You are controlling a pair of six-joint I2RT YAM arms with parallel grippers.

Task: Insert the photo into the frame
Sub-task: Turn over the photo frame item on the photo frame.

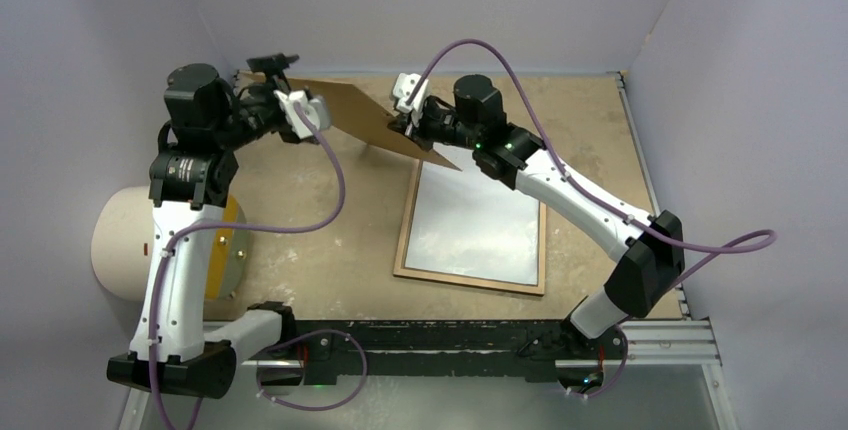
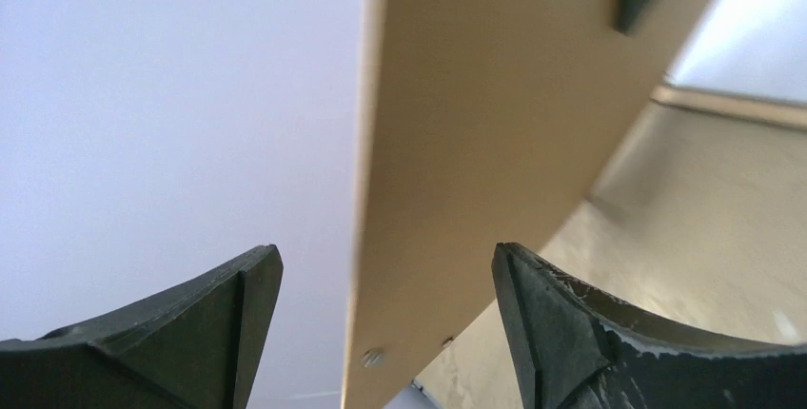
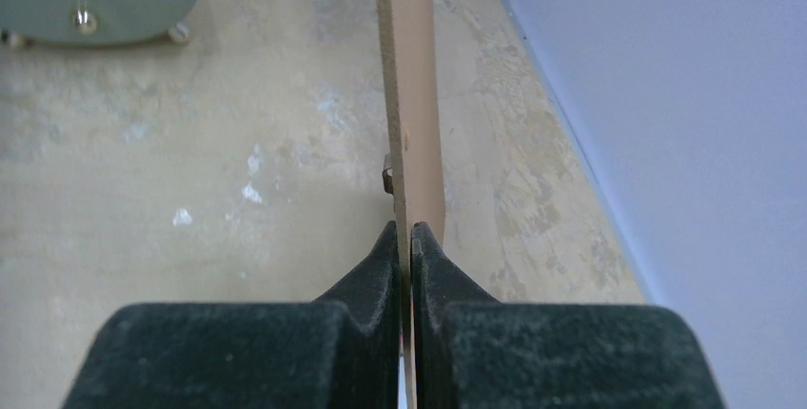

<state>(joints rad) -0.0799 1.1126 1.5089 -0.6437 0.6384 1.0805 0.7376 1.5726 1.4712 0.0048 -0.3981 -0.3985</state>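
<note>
The frame (image 1: 404,235) lies back-up on the table right of centre, its wood-brown rim around a white sheet (image 1: 475,220) that may be the photo's white back; no printed side shows. A plain brown backing board (image 1: 365,115) hangs tilted in the air over the frame's far left corner. My right gripper (image 1: 412,130) is shut on the board's right end; in the right wrist view the fingers (image 3: 409,230) pinch its thin edge (image 3: 414,95). At the board's left end my left gripper (image 1: 290,90) stands open, and the board (image 2: 476,143) passes loose between its spread fingertips (image 2: 385,262).
A cream round drum with a yellow face (image 1: 130,240) stands at the table's left edge beside the left arm. Grey walls close in the left, far and right sides. A black rail (image 1: 450,335) runs along the near edge.
</note>
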